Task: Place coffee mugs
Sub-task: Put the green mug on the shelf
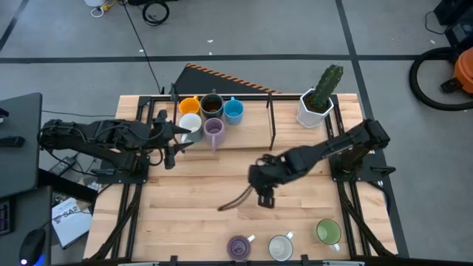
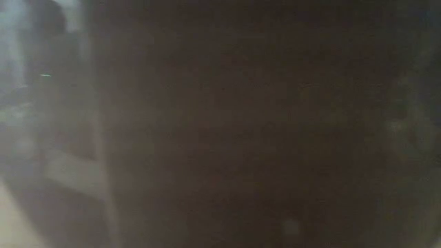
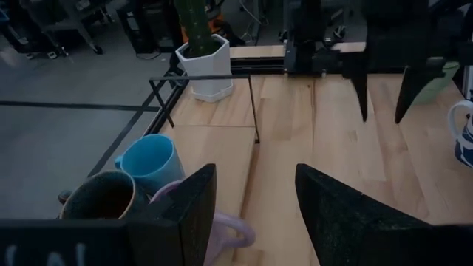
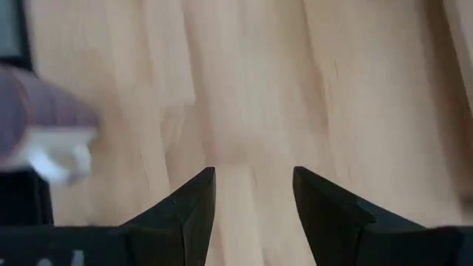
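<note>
Jaws of the right gripper (image 1: pixel 264 193): spread, holding nothing, hanging over bare wood near the middle of the pale wooden tabletop (image 1: pixel 199 229); the right wrist view shows only planks between the fingers.

Jaws of the left gripper (image 1: pixel 174 142): spread, empty, reaching toward the mug cluster from the left edge; the left wrist view shows the purple mug's handle just beside one finger, contact not certain.

Mugs already grouped at the far edge, left of centre, inside a thin black wire frame (image 1: pixel 270 122):
- small orange ceramic mug (image 1: pixel 189 106)
- dark brown ceramic mug (image 1: pixel 212 104)
- blue ceramic mug (image 1: pixel 233 111)
- white ceramic mug (image 1: pixel 191 124)
- pale purple ceramic mug (image 1: pixel 214 130)

Mugs in a row along the near edge, right of centre:
- second purple mug (image 1: pixel 238 247)
- second white mug (image 1: pixel 280 247)
- green mug (image 1: pixel 328 232)

Other: white angular pot with green cactus (image 1: pixel 316 103), far right corner. Low view blocked by something dark close to the lens.

Step in hand, as judged: between placements, five mugs grouped, three outstanding. Next move likely calls for the right arm to travel to the near edge, descend over one mug and close on its wall or rim, clear of its neighbours.
</note>
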{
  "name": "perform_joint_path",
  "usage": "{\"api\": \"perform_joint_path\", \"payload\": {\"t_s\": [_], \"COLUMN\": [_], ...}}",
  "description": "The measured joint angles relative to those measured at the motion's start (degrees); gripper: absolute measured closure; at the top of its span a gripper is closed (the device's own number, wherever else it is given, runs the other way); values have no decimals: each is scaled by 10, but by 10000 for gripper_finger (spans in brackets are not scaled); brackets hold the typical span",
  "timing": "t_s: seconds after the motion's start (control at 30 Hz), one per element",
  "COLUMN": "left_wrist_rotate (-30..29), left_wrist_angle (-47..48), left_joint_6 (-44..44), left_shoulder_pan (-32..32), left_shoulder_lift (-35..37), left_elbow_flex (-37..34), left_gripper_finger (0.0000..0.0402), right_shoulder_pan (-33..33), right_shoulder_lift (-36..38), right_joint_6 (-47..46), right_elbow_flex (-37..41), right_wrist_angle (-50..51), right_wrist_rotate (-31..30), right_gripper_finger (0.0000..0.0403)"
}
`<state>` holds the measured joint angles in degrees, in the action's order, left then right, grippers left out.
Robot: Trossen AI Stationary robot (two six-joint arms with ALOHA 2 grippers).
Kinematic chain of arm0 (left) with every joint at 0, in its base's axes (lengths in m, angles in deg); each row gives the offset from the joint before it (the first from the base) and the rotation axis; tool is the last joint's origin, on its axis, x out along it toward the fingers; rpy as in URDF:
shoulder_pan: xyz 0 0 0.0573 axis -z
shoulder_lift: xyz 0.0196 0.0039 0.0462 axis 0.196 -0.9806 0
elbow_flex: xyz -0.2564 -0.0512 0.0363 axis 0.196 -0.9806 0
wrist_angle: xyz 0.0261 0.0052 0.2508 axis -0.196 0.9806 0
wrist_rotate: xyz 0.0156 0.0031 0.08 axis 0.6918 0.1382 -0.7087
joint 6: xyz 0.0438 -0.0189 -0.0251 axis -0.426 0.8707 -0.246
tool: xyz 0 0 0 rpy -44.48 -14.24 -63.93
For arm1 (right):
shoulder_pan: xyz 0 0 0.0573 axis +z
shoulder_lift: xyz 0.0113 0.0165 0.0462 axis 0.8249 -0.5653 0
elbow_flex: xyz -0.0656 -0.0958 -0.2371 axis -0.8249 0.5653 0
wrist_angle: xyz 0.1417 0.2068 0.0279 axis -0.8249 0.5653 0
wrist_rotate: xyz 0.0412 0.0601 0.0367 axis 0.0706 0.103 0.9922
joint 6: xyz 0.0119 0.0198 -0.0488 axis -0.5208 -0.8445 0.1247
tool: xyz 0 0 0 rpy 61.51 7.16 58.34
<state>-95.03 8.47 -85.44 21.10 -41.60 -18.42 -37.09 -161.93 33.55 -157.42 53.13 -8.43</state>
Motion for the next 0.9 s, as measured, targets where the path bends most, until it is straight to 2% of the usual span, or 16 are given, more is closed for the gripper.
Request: {"api": "perform_joint_path", "payload": {"t_s": [0.2, 0.47, 0.63, 0.77, 0.9], "left_wrist_rotate": [0, 0, 2, 2, 2], "left_wrist_angle": [-51, -87, -88, -90, -91], "left_joint_6": [-52, -102, -121, -133, -137], "left_shoulder_pan": [-1, -10, -10, -10, -10], "left_shoulder_lift": [-22, -66, -78, -78, -78], "left_elbow_flex": [-1, -1, 0, -1, -1], "left_gripper_finger": [210, 210, 210, 210, 210], "right_shoulder_pan": [60, 124, 162, 191, 231], "right_shoulder_lift": [2, 2, 1, 1, 1], "right_joint_6": [-140, -277, -372, -412, -395], "right_elbow_flex": [0, 0, 0, 0, 5], "right_wrist_angle": [99, 109, 189, 249, 307], "right_wrist_rotate": [-5, 49, 96, 143, 152], "right_gripper_finger": [216, 216, 216, 216, 216]}}
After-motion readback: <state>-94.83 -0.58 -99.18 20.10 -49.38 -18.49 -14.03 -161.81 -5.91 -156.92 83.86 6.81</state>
